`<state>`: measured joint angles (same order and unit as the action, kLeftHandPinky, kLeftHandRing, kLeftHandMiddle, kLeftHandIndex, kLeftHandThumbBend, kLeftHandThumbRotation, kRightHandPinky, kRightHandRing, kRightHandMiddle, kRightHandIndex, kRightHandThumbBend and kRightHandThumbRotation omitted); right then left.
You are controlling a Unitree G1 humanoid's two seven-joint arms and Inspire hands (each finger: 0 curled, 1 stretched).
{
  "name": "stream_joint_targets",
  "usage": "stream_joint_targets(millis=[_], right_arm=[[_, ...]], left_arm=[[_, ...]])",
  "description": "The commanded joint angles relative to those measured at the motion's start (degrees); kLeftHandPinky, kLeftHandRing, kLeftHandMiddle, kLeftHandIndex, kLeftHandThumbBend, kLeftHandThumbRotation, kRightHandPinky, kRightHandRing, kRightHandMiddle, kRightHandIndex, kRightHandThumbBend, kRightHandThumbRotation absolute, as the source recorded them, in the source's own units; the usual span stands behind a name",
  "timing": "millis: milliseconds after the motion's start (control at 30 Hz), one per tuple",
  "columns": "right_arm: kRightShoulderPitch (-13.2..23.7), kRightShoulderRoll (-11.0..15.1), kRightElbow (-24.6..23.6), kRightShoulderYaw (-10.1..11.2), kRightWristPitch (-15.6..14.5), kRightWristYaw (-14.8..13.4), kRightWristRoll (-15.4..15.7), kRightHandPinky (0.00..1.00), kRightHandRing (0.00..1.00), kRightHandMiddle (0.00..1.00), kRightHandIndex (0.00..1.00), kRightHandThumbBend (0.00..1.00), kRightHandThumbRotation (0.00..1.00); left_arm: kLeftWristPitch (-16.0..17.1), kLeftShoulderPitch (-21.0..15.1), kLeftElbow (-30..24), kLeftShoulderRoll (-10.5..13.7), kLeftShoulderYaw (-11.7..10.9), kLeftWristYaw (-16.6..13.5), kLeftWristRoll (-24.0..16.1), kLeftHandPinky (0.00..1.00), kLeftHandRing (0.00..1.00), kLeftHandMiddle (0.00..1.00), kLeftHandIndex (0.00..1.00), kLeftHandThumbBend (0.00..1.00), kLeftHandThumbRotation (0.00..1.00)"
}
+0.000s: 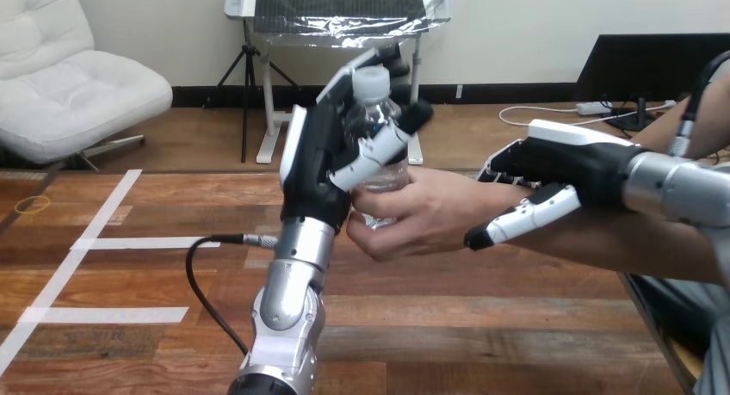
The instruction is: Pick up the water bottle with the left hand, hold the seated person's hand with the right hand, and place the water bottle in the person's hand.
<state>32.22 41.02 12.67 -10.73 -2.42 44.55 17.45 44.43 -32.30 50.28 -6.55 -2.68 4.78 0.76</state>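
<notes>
Wooden table (482, 326) logged across the lower view; noted white tape strips (129, 242) on its left part.

Recorded left arm (288, 300) rising from the bottom edge, silver forearm near upright. Recorded right arm (680, 188) entering from the right edge, roughly level, above the table.

Noted person's forearm (620, 249) reaching in from the right, below and beside the right arm.

Found left hand (314, 167) raised well above the table, fingers (379, 150) curled round the water bottle (368, 120) and loosening, back of the hand turned left.

Found right hand (568, 163) set over the person's wrist (495, 197): thumb (525, 219) lying along the near side, fingers reaching behind the far side, wrist loosely between them.

Saw person's hand (422, 214) just right of the left hand, wrapped round the bottle's lower part and touching the robot's fingers. Counted both on the bottle at once.

Noted bottle as clear, held upright, well off the table, between the two hands. Spotted white cap (372, 81) standing above the curled fingers.
</notes>
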Motion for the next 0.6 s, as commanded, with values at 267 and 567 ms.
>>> stream_joint_targets(millis=[267,567], right_arm=[[-3.1,1.4,-0.9,5.5,-0.8,6.0,-10.9,0.66,0.78,0.83,0.86,1.0,0.6],[-3.3,2.5,0.3,7.0,0.1,10.1,-16.2,0.72,0.84,0.9,0.91,1.0,0.65]], left_arm=[[-1.2,4.0,-10.5,2.7,0.0,0.9,0.5,0.85,0.83,0.81,0.77,0.69,0.93],[-3.9,7.4,-16.1,3.1,0.0,1.8,2.3,0.88,0.85,0.81,0.75,0.7,0.92]])
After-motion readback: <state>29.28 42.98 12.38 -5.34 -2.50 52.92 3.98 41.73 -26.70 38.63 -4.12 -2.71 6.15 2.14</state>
